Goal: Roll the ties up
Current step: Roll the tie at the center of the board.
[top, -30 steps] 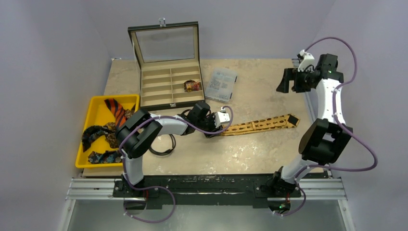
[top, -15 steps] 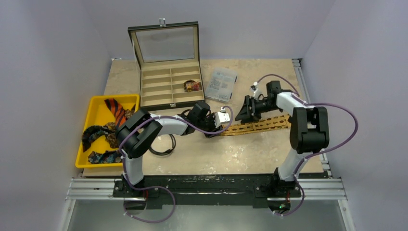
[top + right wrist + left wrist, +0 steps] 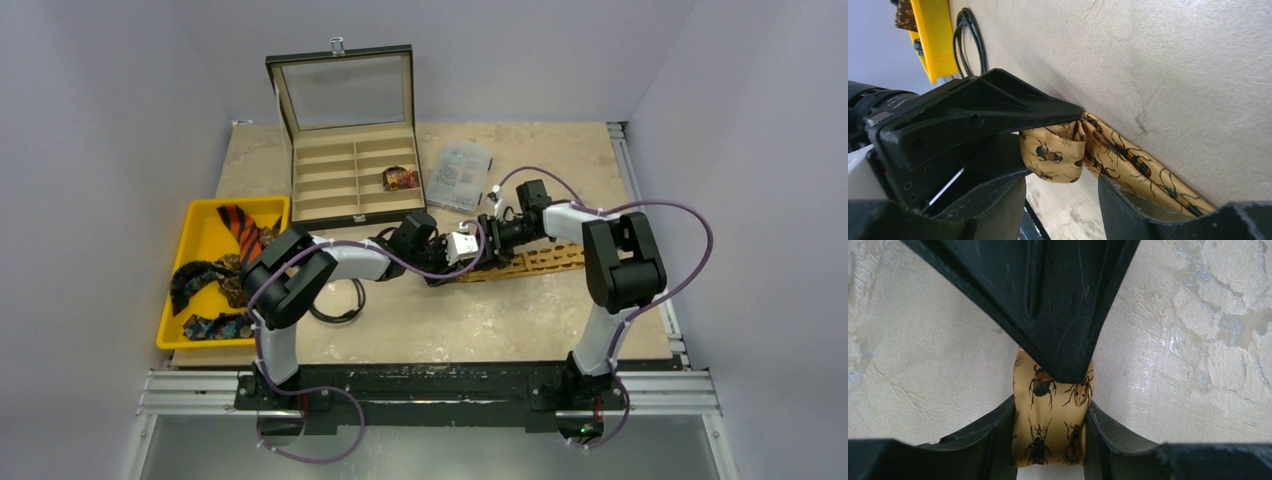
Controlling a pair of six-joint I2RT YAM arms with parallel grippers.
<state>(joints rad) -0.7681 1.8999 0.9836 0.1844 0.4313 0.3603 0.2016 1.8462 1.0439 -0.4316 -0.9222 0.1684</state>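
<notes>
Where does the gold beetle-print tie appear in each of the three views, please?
Top external: gold tie right of centre on the table.
Left wrist: lower centre, folded end.
Right wrist: centre running to lower right.
Shared landmark: the left gripper clamping its end.

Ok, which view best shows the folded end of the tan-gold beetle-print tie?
Right wrist: the fold of the tan-gold beetle-print tie shows side-on, doubled over. Left wrist shows only a small patch between the fingers of the left gripper; top external shows its length, fold hidden.
</notes>
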